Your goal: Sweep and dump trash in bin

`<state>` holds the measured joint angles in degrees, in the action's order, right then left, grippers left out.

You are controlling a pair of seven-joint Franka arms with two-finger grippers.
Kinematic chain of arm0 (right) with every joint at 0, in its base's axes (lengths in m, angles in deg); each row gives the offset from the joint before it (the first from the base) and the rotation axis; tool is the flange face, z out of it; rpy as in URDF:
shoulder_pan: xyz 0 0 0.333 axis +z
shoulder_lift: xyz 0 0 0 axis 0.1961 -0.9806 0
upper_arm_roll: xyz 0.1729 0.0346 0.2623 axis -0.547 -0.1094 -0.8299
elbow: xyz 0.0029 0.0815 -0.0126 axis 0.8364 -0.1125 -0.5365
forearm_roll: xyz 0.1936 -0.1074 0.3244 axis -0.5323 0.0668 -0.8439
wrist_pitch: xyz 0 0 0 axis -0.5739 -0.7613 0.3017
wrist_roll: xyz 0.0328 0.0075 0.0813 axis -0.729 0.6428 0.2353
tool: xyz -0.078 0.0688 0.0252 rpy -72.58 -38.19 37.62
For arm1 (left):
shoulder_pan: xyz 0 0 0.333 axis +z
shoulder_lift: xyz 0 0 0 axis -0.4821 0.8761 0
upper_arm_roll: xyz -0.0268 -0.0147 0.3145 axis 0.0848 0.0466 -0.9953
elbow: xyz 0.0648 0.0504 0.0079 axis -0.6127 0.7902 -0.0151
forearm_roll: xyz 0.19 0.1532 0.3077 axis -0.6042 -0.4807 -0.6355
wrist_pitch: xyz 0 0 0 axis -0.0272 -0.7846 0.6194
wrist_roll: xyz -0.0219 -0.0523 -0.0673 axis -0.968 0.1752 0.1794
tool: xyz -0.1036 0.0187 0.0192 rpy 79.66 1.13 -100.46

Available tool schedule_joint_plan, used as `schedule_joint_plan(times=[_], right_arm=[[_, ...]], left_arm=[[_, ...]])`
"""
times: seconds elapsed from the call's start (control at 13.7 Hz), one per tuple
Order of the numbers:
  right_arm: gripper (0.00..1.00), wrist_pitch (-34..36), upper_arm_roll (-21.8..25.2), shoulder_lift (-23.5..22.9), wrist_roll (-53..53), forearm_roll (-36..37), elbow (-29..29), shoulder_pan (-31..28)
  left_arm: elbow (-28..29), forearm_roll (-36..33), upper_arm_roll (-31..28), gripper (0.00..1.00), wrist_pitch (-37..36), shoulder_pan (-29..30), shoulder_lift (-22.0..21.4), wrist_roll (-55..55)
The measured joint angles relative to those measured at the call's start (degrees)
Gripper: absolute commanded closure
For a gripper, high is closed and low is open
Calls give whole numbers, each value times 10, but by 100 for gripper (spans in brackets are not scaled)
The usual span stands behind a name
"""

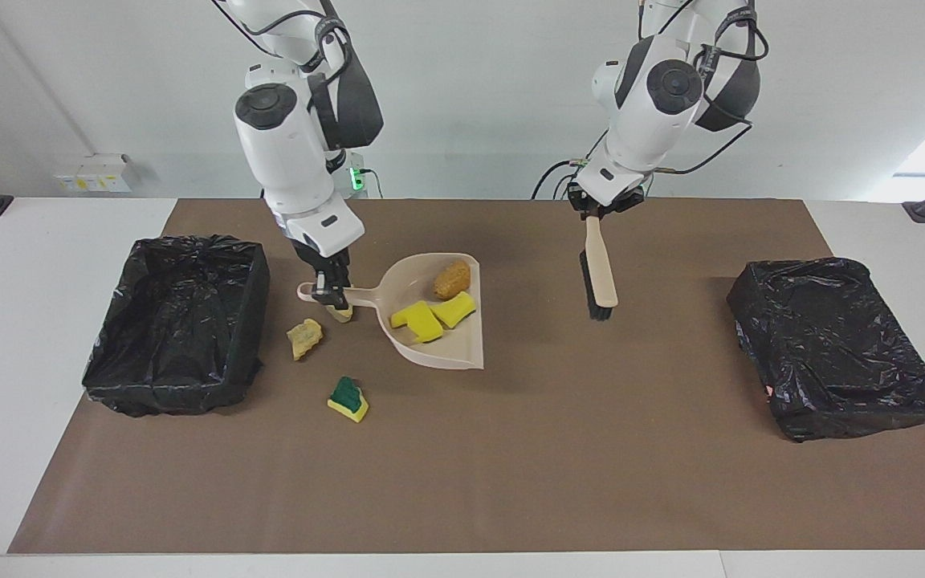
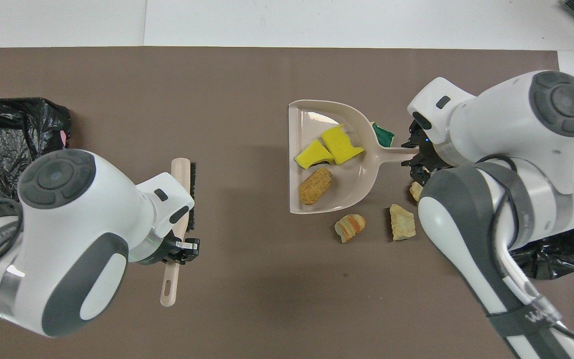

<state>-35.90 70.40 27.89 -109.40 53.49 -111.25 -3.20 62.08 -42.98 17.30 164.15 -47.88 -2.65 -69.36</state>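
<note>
The right gripper [image 1: 327, 287] is clamped on the handle of a beige dustpan [image 1: 438, 347] and holds it up off the brown mat [image 1: 511, 474], its open mouth facing the left arm's end of the table. The pan hangs over the middle of the mat, a little toward the right arm's end. Three pieces of the trash ride in it: two yellow sponge chunks [image 1: 430, 315] side by side and a brown bread-like lump [image 1: 452, 278] beside them. The other scraps lie on the mat below and around the handle. A tan lump [image 1: 304, 337] sits just beside the gripper's tips in the facing view. A green-topped sponge [image 1: 348, 399] lies farther from the robots than that lump. In the overhead view a striped orange lump [image 2: 350, 227] and a pale tan chunk [image 2: 402, 223] rest near the pan's edge nearest the robots. A bin lined with a black bag [image 1: 177, 321] stands open at the right arm's end of the table. The left gripper [image 1: 595, 215] is closed on the handle of a beige brush [image 1: 601, 273], which hangs bristles down in the air over the mat, well apart from the dustpan. A second black-bagged bin [image 1: 836, 345] sits at the left arm's end.
</note>
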Motion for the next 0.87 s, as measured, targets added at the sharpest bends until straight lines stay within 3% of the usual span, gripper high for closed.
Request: schedule_joint_plan(times=[0.22, 0.44, 0.87], right_arm=[[100, 34, 2, 24, -59, -2, 6, -54], [100, 55, 4, 33, -146, -2, 6, -112], [100, 56, 7, 33, -285, 3, 6, -223]], left_arm=[[51, 3, 5, 100, 79, -90, 3, -88], [72, 3, 9, 100, 147, -176, 40, -177], [124, 37, 9, 100, 210, -226, 52, -218]])
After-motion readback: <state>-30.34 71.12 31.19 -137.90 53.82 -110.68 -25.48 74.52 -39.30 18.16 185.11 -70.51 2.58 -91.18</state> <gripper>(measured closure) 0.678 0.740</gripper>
